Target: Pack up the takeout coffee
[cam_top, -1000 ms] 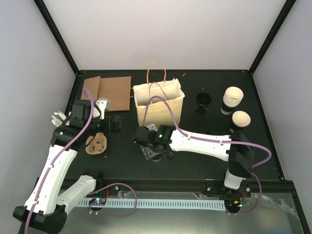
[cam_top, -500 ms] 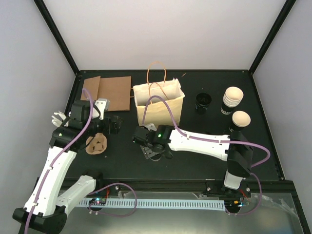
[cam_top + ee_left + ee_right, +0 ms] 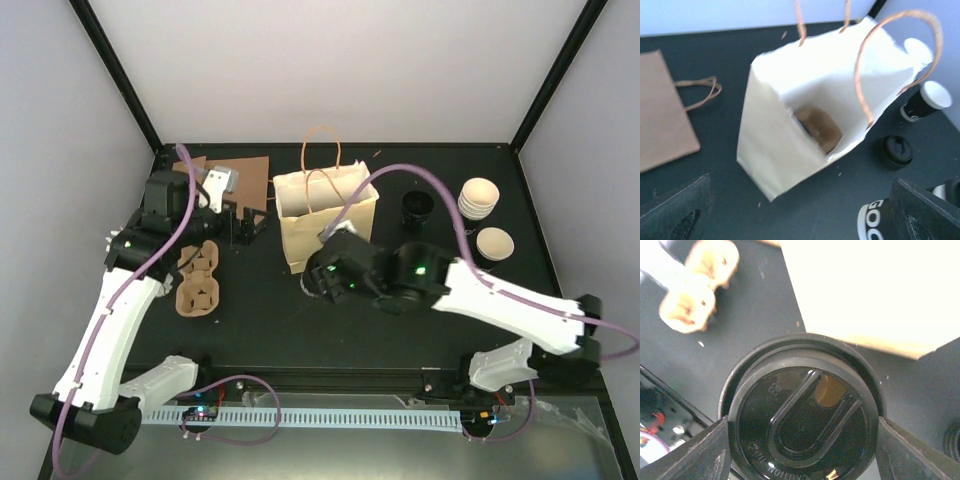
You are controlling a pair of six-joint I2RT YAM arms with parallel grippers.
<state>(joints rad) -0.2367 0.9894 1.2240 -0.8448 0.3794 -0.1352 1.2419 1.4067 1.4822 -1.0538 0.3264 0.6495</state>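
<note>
I am watching the right gripper (image 3: 320, 278) grasping the coffee (image 3: 802, 425). In the right wrist view its fingers (image 3: 710, 455) are pressing against both sides of the cup's black lid, which is filling the gap between them. The coffee is sitting low, just in front of the near left corner of the bag (image 3: 325, 215). The carrier (image 3: 197, 280) is lying further to the left. I cannot tell whether the cup is resting on the surface (image 3: 260, 320) or hanging just clear of it, as the arm is covering it from above.

The left gripper (image 3: 243, 222) is hovering released, jaws spread wide and holding nothing. It is hanging just left of the bag, beside the flat brown bag (image 3: 255, 175). Its camera is looking down into the bag's open mouth. The bag is standing upright with its loop handles up. Something round and brown is lying at its bottom, but I cannot make out what it is.

A loose lid (image 3: 415, 208) is lying to the right of the bag. Two more cups (image 3: 478, 197) are standing beyond it, near the right edge, well apart from both grippers.
</note>
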